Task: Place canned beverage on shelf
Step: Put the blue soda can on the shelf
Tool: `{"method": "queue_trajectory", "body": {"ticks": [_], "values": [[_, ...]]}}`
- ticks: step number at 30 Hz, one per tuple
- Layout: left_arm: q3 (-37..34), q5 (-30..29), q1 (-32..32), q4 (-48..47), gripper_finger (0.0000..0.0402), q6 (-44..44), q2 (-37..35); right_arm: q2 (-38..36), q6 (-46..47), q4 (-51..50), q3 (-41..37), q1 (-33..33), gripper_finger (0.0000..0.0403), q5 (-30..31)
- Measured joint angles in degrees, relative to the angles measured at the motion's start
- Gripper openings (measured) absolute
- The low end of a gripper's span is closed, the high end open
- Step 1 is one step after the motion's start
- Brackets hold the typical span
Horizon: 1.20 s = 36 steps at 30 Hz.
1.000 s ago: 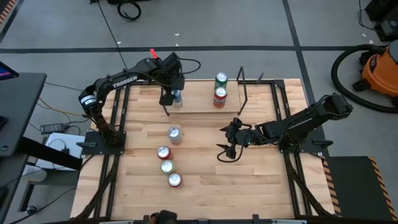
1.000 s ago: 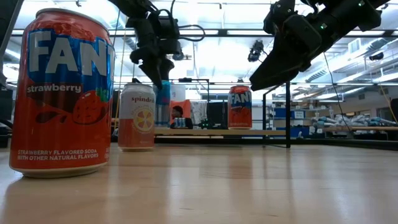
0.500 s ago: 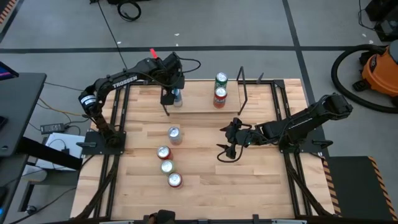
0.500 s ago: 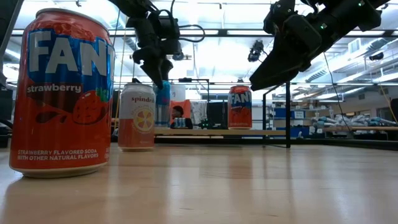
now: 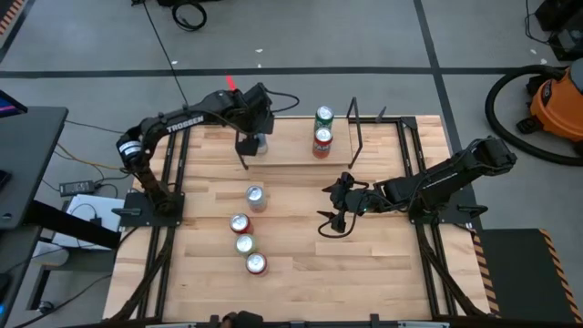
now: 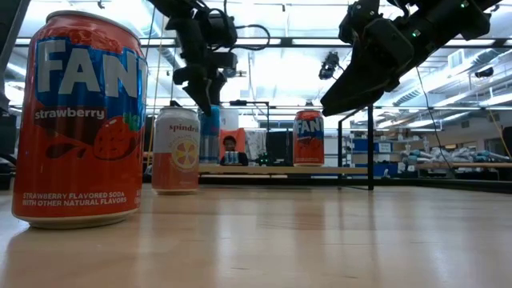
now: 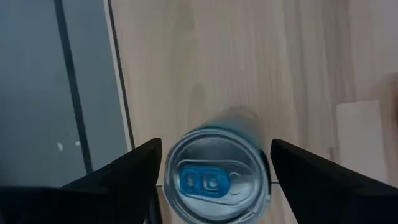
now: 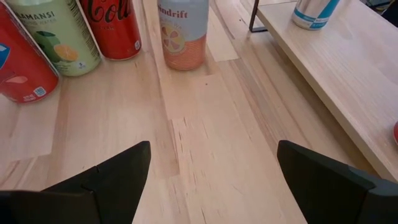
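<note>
The left hand (image 5: pixel 252 143) hung spread wide over the blue can (image 7: pixel 217 176) standing on the shelf's (image 5: pixel 291 155) left end; lifting straight up would avoid tipping it. The right hand (image 5: pixel 333 217), also wide, waited mid-table.

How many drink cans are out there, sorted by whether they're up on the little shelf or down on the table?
On the shelf: 3 cans: blue can, green-topped can, red can.
On the table: 4 cans.
Total: 7 cans.
</note>
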Motion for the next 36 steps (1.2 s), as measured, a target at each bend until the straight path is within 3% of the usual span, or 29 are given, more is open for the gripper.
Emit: {"method": "queue_trajectory", "body": {"ticks": [13, 18, 26, 31, 36], "values": [[0.0, -0.3, -3.2, 2.0, 0.0312, 2.5, 0.0, 0.0, -0.2, 0.0, 0.0, 0.0, 0.0362, 0.0], [0.0, -0.2, -4.4, 5.7, 0.0312, -0.4, 0.0, 0.0, -0.2, 0.0, 0.0, 0.0, 0.0362, 0.0], [2.1, -6.7, -5.7, 7.1, 0.0311, -19.0, 0.0, 0.0, -0.7, -0.1, 0.0, 0.0, 0.0362, 0.0], [8.2, -6.9, -3.6, 0.1, 0.0311, -35.2, -0.1, 0.0, -2.0, -0.1, 0.0, 0.0, 0.0362, -1.1], [10.6, -6.7, -0.9, -6.1, 0.0312, -46.0, -0.1, 0.0, -2.6, -0.1, 0.0, 0.1, 0.0362, -1.3]]}}
